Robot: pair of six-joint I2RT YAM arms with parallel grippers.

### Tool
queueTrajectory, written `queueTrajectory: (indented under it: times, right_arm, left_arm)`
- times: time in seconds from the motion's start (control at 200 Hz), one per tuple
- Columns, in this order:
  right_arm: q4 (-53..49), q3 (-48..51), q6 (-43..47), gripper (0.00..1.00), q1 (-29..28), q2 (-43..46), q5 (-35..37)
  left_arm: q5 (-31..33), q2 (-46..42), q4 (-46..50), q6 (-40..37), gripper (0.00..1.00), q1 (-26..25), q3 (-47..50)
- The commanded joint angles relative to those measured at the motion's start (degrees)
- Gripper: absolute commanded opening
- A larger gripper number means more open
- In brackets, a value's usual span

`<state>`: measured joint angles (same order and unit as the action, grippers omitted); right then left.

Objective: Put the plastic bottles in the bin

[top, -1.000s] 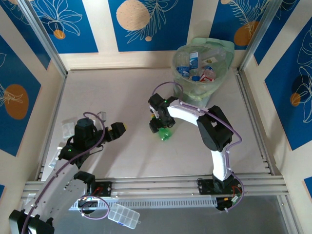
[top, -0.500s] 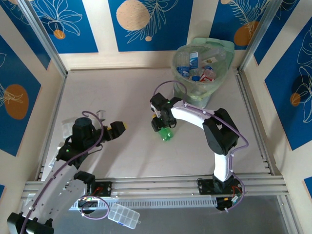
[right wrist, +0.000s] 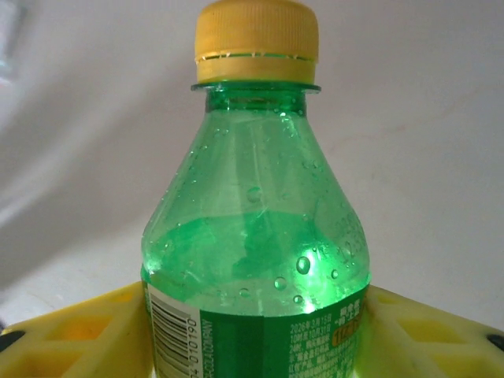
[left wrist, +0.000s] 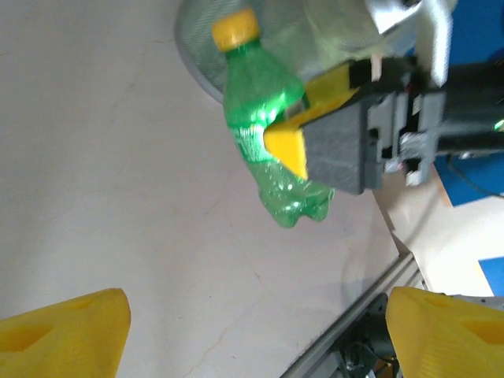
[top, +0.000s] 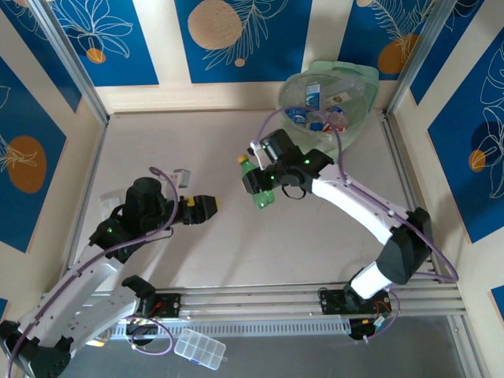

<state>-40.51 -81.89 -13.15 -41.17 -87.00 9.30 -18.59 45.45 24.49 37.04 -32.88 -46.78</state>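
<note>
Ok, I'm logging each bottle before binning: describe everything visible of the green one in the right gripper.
The green bottle is translucent plastic with a yellow screw cap, a green label bearing a white barcode, droplets inside and a lobed base. It looks uncrushed. The right gripper clamps its labelled middle between yellow fingers, holding it tilted over the middle of the table.

Pale table (top: 197, 134) w/ bin (top: 358, 118) atop

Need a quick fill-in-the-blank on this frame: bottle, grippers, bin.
1. The right gripper is shut on a green plastic bottle with a ____ cap.
2. The left gripper is open and holds ____.
3. The round translucent pale-green bin stands nearer the ____ gripper.
Missing words: yellow; nothing; right.
</note>
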Motion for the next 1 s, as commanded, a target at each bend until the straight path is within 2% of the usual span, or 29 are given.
queueTrajectory:
  times: [0.0,0.155,0.325,0.465,0.605,0.715,0.99]
  right_arm:
    - [-2.45,-5.23,2.28,0.58,1.00,4.39,-2.08]
    - [-6.83,-15.91,3.89,0.59,5.98,6.57,-2.22]
    - [-5.90,-24.36,3.14,0.59,16.21,7.44,-5.57]
    - [-5.40,-30.17,1.11,0.59,24.56,4.33,-5.27]
    - [-9.06,-40.02,1.23,0.59,29.50,-2.90,-1.16]
    - [-11.34,-48.25,6.15,0.59,30.13,-9.18,7.22]
    - [-4.21,-46.34,15.51,0.61,32.10,-15.03,21.11]
  left_arm:
    - [3.01,3.21,2.87,-2.37,0.84,-2.52,-4.39]
    - [5.38,4.46,4.14,-4.14,0.87,-2.53,-7.53]
    - [6.61,6.20,4.91,-5.84,0.88,-2.23,-8.94]
    - [4.46,6.67,3.83,-4.68,0.88,-1.19,-8.00]
    - [2.10,6.49,3.59,-3.73,0.88,1.18,-7.42]
    - [1.81,5.97,4.50,-4.00,0.88,2.44,-7.36]
    - [0.75,5.60,5.08,-3.92,0.89,3.61,-6.48]
